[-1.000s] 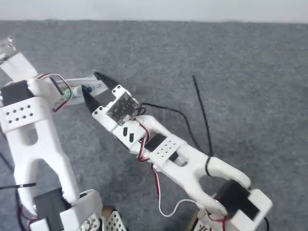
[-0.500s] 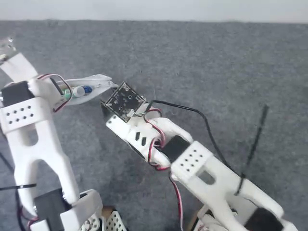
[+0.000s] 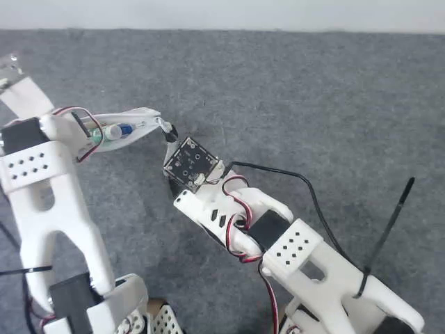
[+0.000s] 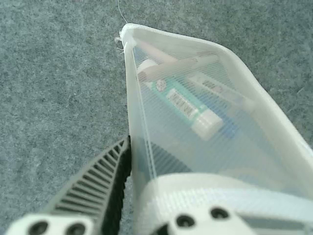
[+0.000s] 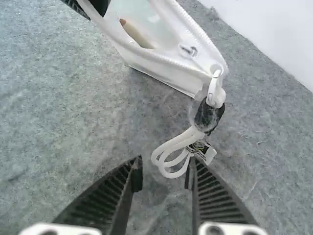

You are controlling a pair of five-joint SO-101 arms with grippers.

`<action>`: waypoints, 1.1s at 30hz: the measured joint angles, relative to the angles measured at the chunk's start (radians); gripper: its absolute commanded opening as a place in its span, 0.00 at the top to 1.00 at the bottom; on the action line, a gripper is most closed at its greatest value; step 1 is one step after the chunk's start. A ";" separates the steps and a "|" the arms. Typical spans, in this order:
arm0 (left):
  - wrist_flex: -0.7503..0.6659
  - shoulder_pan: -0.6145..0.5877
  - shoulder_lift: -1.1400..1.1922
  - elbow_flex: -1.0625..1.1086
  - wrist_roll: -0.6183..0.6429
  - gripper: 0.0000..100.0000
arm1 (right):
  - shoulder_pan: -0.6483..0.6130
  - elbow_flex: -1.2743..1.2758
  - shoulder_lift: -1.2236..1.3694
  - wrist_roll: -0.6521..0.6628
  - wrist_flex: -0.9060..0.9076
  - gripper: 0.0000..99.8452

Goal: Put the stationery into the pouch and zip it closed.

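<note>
A translucent mesh pouch (image 3: 132,124) hangs off the carpet at the left, and my left gripper (image 4: 133,164) is shut on its near end. Inside lie a pale pen (image 4: 181,66), a teal-labelled tube (image 4: 188,105) and a pencil (image 5: 131,30). The zipper slider (image 5: 215,73) sits at the pouch's far corner. From it dangle a black tab (image 5: 209,115) and a white cord loop (image 5: 172,155). My right gripper (image 5: 164,164) is narrowly open just below that corner, and the slack loop lies between its fingers. From above, the right gripper (image 3: 171,139) is beside the pouch's tip.
Grey carpet (image 3: 313,97) covers the table, with a white wall (image 5: 274,29) beyond its far edge. A black cable (image 3: 309,195) and a black tie (image 3: 391,219) trail from the right arm. Open carpet spreads to the right and back.
My right gripper, part open beside the pouch a second ago, has drawn back to the right with its jaws unchanged. The left arm has not moved.
</note>
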 measured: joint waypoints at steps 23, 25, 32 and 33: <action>0.000 0.000 0.000 0.000 0.000 0.99 | 0.026 0.015 0.000 0.000 0.064 0.86; 0.000 0.000 0.000 0.000 0.000 0.99 | 0.037 0.015 0.000 0.000 0.064 0.86; 0.000 0.000 0.000 0.000 0.000 0.99 | 0.097 0.015 0.000 0.000 0.064 0.86; 0.000 0.000 0.000 0.000 0.000 0.99 | 0.107 0.015 0.000 0.000 0.064 0.86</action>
